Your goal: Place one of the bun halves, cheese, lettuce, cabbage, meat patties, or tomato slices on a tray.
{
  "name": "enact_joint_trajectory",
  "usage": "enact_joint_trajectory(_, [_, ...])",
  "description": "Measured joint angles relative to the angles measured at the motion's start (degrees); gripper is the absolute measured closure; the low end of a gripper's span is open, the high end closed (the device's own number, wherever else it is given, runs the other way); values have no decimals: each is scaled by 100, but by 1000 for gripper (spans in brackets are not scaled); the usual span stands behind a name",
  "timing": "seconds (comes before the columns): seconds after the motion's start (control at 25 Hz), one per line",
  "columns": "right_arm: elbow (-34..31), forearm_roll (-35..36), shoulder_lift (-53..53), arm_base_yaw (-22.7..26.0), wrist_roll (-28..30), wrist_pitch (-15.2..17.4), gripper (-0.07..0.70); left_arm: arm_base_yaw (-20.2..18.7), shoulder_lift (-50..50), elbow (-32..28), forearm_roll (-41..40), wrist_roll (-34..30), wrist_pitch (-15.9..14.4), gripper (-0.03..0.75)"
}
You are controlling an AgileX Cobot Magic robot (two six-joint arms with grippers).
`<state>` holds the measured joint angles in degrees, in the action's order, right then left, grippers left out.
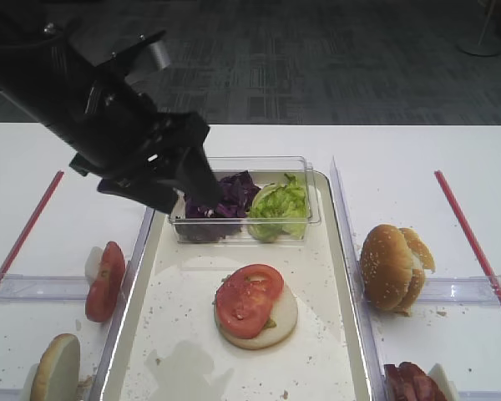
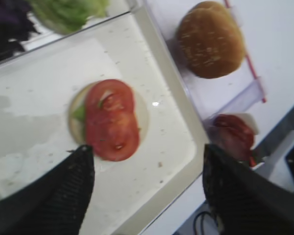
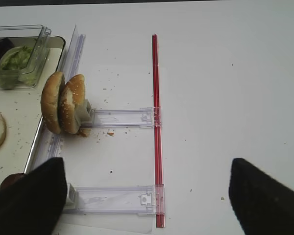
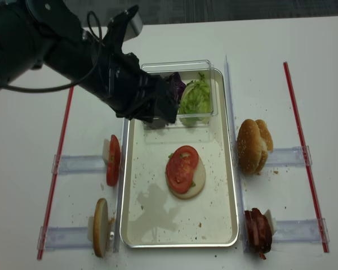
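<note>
Left claw (image 2: 147, 188) spread open, empty, above the silvery rimmed metal tray (image 1: 338, 276). 2 round red tomato slices (image 1: 248, 298) lay on a pale bun half (image 1: 277, 324) mid-tray. Right claw (image 3: 147, 193) also parted, empty.

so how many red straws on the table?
2: left straw along the table's left side, right straw along its right. The arm covers part of the left one.

Tray (image 4: 232, 185) mid-table: bun half (image 4: 196, 184) flat w/ 2 tomato slices (image 4: 181, 165) on top. Cabbage (image 1: 234, 194) & lettuce (image 1: 277, 205) in tub at far end.
</note>
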<state>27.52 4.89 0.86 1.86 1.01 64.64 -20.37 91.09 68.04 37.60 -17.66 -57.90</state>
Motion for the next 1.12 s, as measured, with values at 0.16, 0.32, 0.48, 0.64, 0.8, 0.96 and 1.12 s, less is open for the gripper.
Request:
enact_joint_trajectory(0.16, [0, 0, 0, 0, 0, 0, -48, 0, 0, 0, -1763, 1113, -31, 278])
enact_joint_trajectory(0.32, [0, 0, 0, 0, 0, 0, -48, 0, 0, 0, -3322, 1962, -342, 278])
enact_joint_trajectory(0.48, [0, 0, 0, 0, 0, 0, -48, 0, 0, 0, -4221, 2478, -639, 278])
enact_joint_trajectory(0.64, [0, 0, 0, 0, 0, 0, -48, 0, 0, 0, -4333, 2570, -677, 278])
enact_joint_trajectory(0.8, [0, 0, 0, 0, 0, 0, -48, 302, 0, 0, -4312, 2632, -677, 278])
enact_joint_trajectory(0.96, [0, 0, 0, 0, 0, 0, -48, 1013, 0, 0, -4174, 2502, -677, 278])
enact_joint_trajectory(1.12, [0, 0, 0, 0, 0, 0, -48, 1839, 0, 0, -4160, 2225, -690, 278])
